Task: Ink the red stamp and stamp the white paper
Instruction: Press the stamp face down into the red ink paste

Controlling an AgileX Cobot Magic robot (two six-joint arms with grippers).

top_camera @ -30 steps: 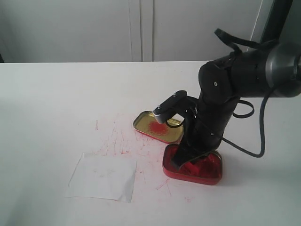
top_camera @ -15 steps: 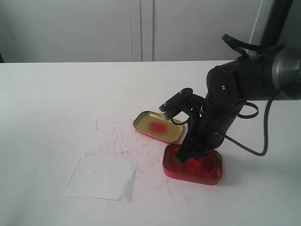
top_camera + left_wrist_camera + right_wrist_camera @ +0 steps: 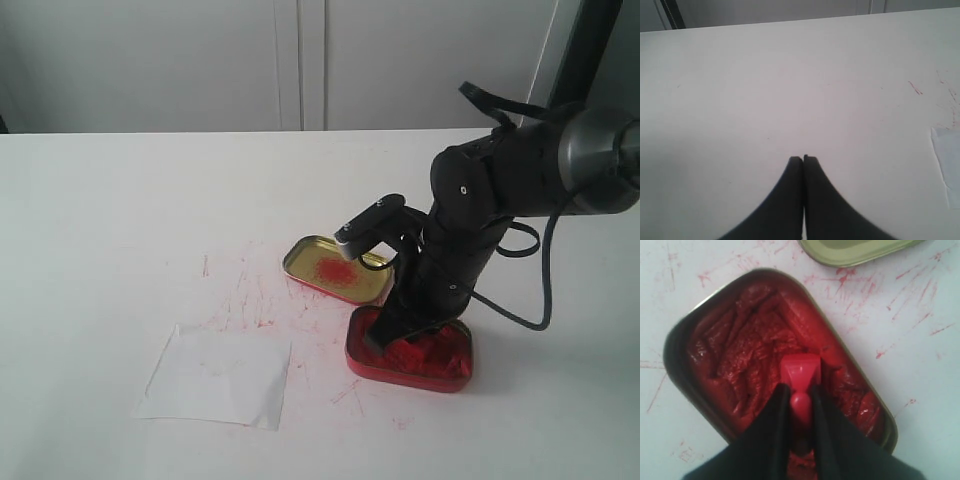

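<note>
Right wrist view shows the right gripper point(image 3: 800, 390) pinching the red stamp point(image 3: 800, 371) by its knobbed handle, one black finger on each side, with the stamp's square base set down against the lumpy red ink paste point(image 3: 740, 360) inside the red tin point(image 3: 671, 347). The stamp sits toward the middle of the paste, away from the tin's rim. In the exterior view the right arm point(image 3: 480, 210) leans down over the tin, and the gripper tip hides the stamp itself. From the tin, the gold lid point(image 3: 300, 258) lies at about 11 o'clock, close beside it though whether the two touch cannot be told, with a red blotch in its middle. The white paper point(image 3: 215, 375) lies flat on the table point(image 3: 120, 200) at about 9 o'clock from the tin, apart from it. Thin red smears point(image 3: 250, 295) mark the table between the paper and the lid. In the left wrist view the left gripper point(image 3: 803, 160) has its fingers pressed together, holding nothing, above bare table.
</note>
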